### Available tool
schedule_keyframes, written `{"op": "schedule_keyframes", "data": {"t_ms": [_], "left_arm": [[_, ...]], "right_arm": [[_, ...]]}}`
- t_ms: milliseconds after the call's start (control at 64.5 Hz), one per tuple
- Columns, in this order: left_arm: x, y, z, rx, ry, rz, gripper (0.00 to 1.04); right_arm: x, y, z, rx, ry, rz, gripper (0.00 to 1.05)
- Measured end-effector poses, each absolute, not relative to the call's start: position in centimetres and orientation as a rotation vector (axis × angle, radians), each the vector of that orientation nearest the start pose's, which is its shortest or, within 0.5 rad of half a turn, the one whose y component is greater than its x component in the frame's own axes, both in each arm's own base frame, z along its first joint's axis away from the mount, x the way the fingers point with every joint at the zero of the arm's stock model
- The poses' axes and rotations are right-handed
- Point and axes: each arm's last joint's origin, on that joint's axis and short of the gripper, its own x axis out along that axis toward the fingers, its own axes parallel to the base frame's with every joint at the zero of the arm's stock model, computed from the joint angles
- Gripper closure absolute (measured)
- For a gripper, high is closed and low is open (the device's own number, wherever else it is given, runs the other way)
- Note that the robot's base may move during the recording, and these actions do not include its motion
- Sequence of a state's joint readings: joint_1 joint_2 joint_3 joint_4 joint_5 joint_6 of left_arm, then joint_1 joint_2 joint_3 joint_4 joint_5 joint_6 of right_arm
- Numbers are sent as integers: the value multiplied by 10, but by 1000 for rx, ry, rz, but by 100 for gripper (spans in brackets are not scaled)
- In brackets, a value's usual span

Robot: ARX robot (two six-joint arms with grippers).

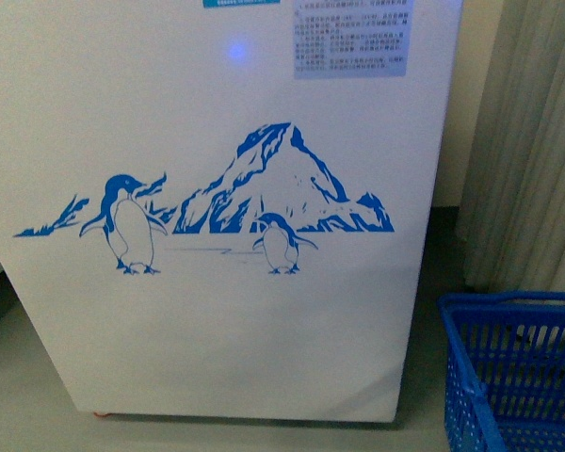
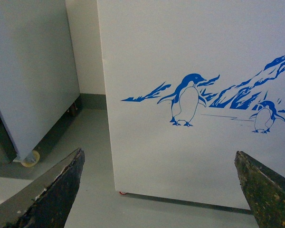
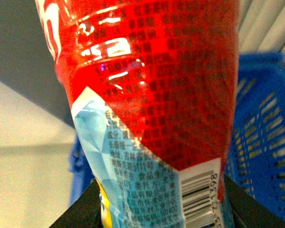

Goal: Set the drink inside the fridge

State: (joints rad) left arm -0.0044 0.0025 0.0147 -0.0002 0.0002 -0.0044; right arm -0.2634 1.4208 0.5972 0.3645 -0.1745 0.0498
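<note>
Front view: only the white front wall of the fridge (image 1: pixel 217 320) is shown. Its top is cut off, so the lids and the inside cannot be seen. Blue penguin-and-mountain artwork (image 1: pixel 264 198) is printed on it, and a small-print label (image 1: pixel 350 38) near the upper edge is too blurred to be read. A blue plastic basket (image 1: pixel 513 372) is seen on the floor to the right of the fridge, cut off by the frame; its contents cannot be made out.

In the right wrist view the drink (image 3: pixel 152 95) fills the picture, clamped by the right gripper (image 3: pixel 164 213). The cap and liquid are out of frame; only the red wrap and a barcode (image 3: pixel 202 190) are shown. The drink is held outside the fridge, close beside the basket.

In the left wrist view the left gripper (image 2: pixel 159 159) is spread wide with nothing held, facing the fridge front. A grey-white cabinet (image 2: pixel 28 71) stands to the fridge's left.
</note>
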Motion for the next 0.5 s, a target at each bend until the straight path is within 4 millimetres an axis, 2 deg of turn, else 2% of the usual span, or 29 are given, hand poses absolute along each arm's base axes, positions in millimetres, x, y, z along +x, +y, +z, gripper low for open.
{"op": "schedule_keyframes", "data": {"t_ms": [31, 77, 93, 232, 248, 325, 387, 496], "left_arm": [[97, 0, 168, -4, -12, -5, 8], [97, 0, 168, -4, -12, -5, 8], [97, 0, 168, -4, -12, -5, 8], [97, 0, 168, -4, -12, -5, 8], [97, 0, 168, -4, -12, -5, 8], [97, 0, 168, -4, -12, -5, 8], [97, 0, 168, -4, -12, -5, 8], [97, 0, 168, -4, -12, -5, 8]], "right_arm": [[257, -62, 211, 145, 368, -93, 64], [247, -58, 231, 149, 309, -84, 64], [240, -56, 244, 154, 272, -81, 64], [200, -40, 297, 145, 83, -52, 64], [166, -26, 320, 151, -25, -17, 64], [148, -18, 325, 152, -73, 13, 64], [133, -10, 321, 150, -85, 47, 64], [128, -7, 315, 151, -76, 75, 64]]}}
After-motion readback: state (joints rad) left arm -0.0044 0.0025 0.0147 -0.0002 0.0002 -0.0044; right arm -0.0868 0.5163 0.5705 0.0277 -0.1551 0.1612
